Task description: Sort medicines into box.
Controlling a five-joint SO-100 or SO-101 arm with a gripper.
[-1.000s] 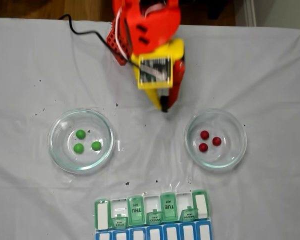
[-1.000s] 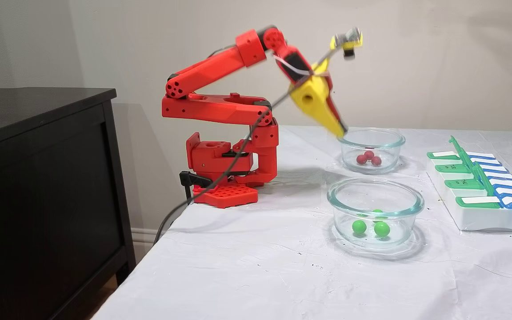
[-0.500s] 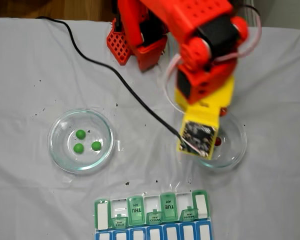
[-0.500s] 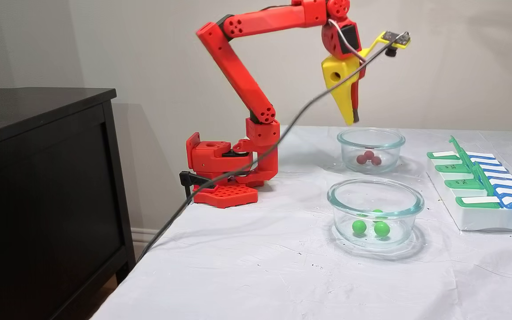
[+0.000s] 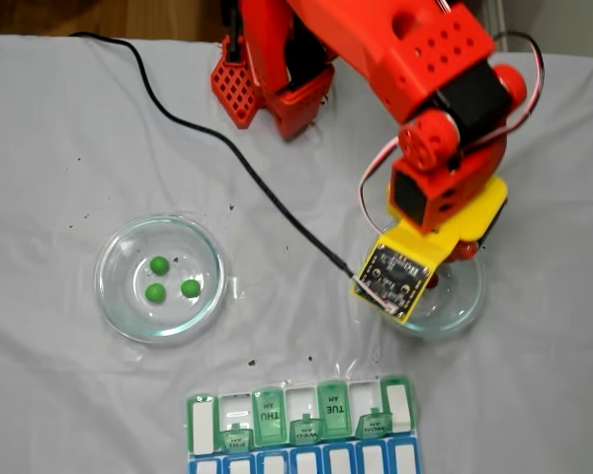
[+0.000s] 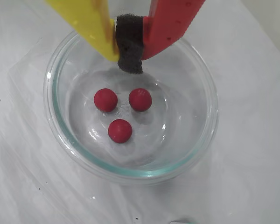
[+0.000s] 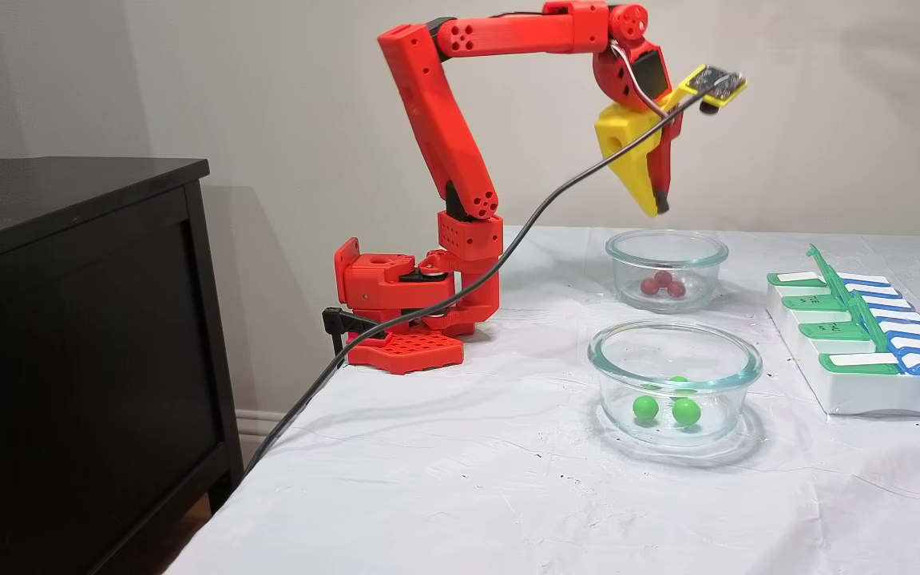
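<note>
Three dark red medicines [image 6: 120,130] lie together in a round glass dish [image 6: 50,112], which stands at the back in a fixed view [image 7: 666,247]. My gripper [image 6: 129,58] hangs above this dish [image 5: 466,296], its yellow and red fingers shut on their black foam pad with nothing held. From the side the gripper [image 7: 656,209] sits a little above the rim. Three green medicines [image 5: 158,265] rest in a second glass dish [image 5: 114,306], nearer the camera in a fixed view [image 7: 645,408]. The box [image 5: 268,415] has green lids, some standing open, and is white from the side [image 7: 875,395].
A black cable [image 5: 227,148] runs from the wrist camera across the white cloth and off the table edge [image 7: 468,295]. The red arm base [image 7: 404,319] stands at the back edge. A dark cabinet [image 7: 69,319] stands beside the table.
The arm swung from the table's middle out over the dish of red medicines and stretched up and forward. The gripper stayed shut. Nothing else moved.
</note>
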